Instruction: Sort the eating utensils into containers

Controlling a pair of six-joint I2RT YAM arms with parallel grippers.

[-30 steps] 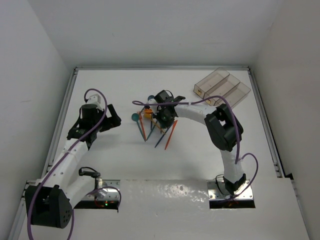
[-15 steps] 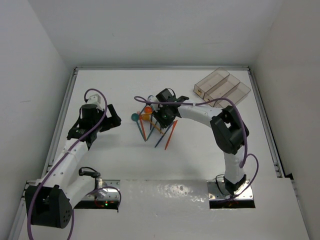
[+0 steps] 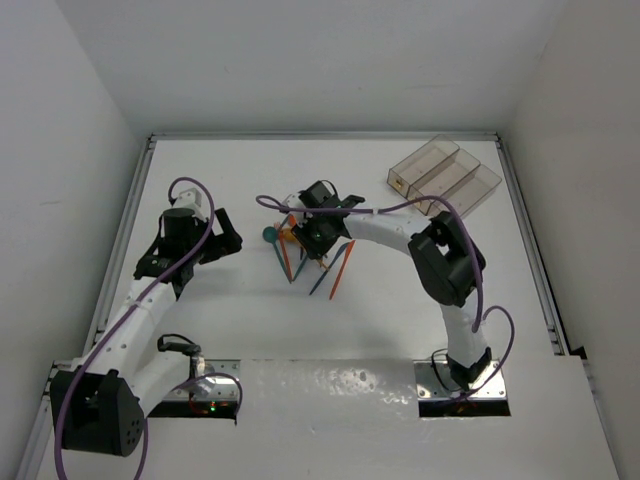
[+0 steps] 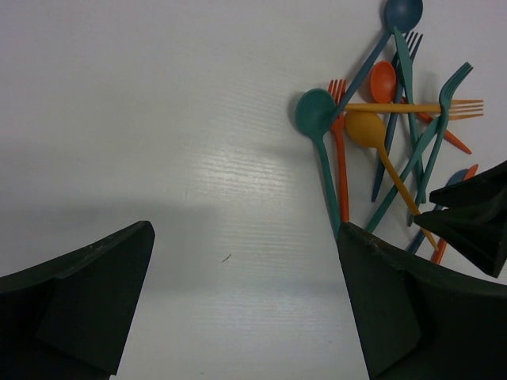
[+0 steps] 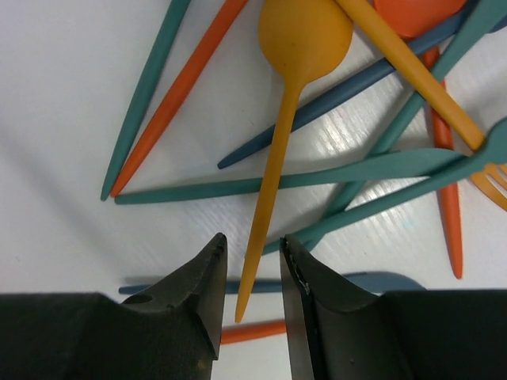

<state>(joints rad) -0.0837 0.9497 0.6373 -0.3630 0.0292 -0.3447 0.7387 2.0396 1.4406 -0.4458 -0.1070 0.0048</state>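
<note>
- Top external view: the eating utensils (image 3: 300, 255) lie in one crossed pile on the white table (image 3: 220, 170), near its middle.
- The containers (image 3: 445, 175), three clear brownish bins joined side by side, sit at the far right corner, well apart from the pile.
- The right gripper (image 3: 318, 250) is directly over the pile, with the arm reaching in from the right.
- The left gripper (image 3: 228, 238) is to the left of the pile and apart from it.
- Left wrist view: the left gripper's jaws are spread fully and hold nothing. Only bare table lies between its fingers (image 4: 87, 293).
- A teal spoon (image 4: 315, 112) forms the pile's near-left edge, with an orange fork (image 4: 341, 158) just beside it.
- A yellow-orange spoon (image 4: 366, 129) lies in the pile under a crossing yellow fork (image 4: 412, 107). A blue spoon (image 4: 402, 12) lies at the far end.
- Right wrist view: the right gripper's jaws stand narrowly apart, released.
- The tip of the yellow-orange spoon's handle lies in the gap between the jaws. Neither finger visibly clamps it.
- Teal handles (image 5: 317, 178) and an orange handle (image 5: 182, 87) cross on the table around that spoon.
</note>
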